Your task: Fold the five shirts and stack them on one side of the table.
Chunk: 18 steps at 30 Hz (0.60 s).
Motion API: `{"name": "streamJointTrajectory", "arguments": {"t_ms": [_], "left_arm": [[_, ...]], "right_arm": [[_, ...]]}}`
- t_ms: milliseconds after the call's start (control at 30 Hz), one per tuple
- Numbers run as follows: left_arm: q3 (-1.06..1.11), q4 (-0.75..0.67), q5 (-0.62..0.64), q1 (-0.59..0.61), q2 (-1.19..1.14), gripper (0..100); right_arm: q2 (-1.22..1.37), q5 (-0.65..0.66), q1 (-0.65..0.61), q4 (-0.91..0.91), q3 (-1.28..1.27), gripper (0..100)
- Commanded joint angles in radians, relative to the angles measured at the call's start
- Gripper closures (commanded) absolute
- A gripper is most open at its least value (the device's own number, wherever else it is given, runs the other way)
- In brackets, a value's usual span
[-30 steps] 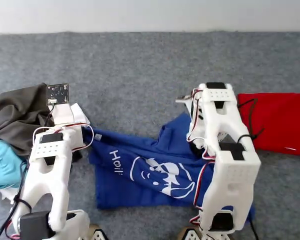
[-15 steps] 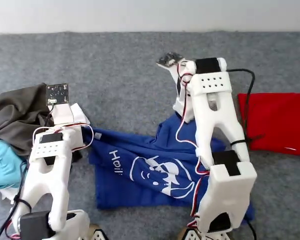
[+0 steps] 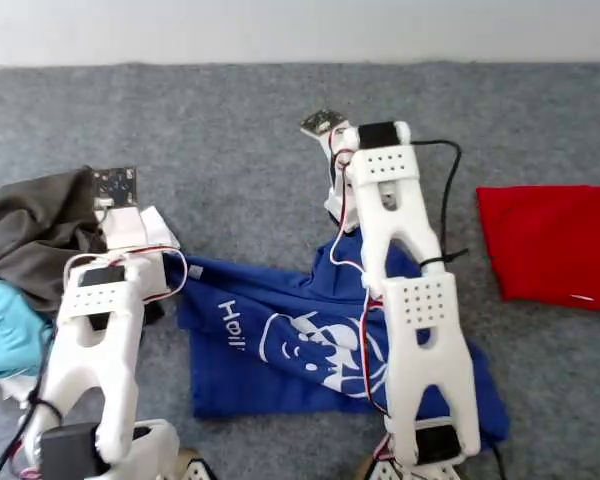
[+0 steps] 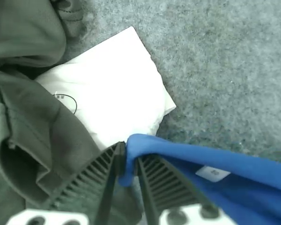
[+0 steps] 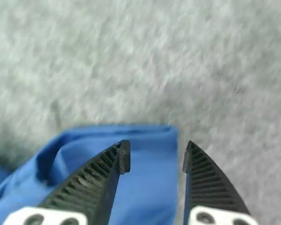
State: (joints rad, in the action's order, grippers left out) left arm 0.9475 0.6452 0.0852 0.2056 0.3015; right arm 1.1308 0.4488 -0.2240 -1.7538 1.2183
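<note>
Your left gripper pinched the blue shirt; your right gripper gaped over it. Only the red shirt looked folded; four awaited folding.

Crumpled blue shirt on grey table

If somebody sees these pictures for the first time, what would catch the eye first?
The blue shirt stands out first, spread in the middle of the grey table between the two arms. The left fingers pinch its edge beside a white shirt, while the right fingers hang open over another corner of it. A flat red shirt lies on the right arm's side.
</note>
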Motion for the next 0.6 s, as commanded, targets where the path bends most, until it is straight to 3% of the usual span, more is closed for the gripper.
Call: {"name": "streamJointTrajectory", "arguments": {"t_ms": [0, 233, 400, 567], "left_arm": [[-0.035, -0.005, -0.003, -0.002, 0.006, 99], [-0.035, -0.005, -0.003, -0.002, 0.006, 99], [-0.035, -0.005, -0.003, -0.002, 0.006, 99], [-0.035, -0.005, -0.003, -0.002, 0.006, 99]], "right_arm": [[0.035, -0.009, 0.015, -0.044, 0.147, 80.0], [-0.035, 0.0, 0.025, -0.045, 0.129, 80.1], [-0.081, 0.107, 0.039, -0.042, -0.023, 80.1], [-0.087, 0.133, 0.039, -0.039, -0.054, 80.1]]}}
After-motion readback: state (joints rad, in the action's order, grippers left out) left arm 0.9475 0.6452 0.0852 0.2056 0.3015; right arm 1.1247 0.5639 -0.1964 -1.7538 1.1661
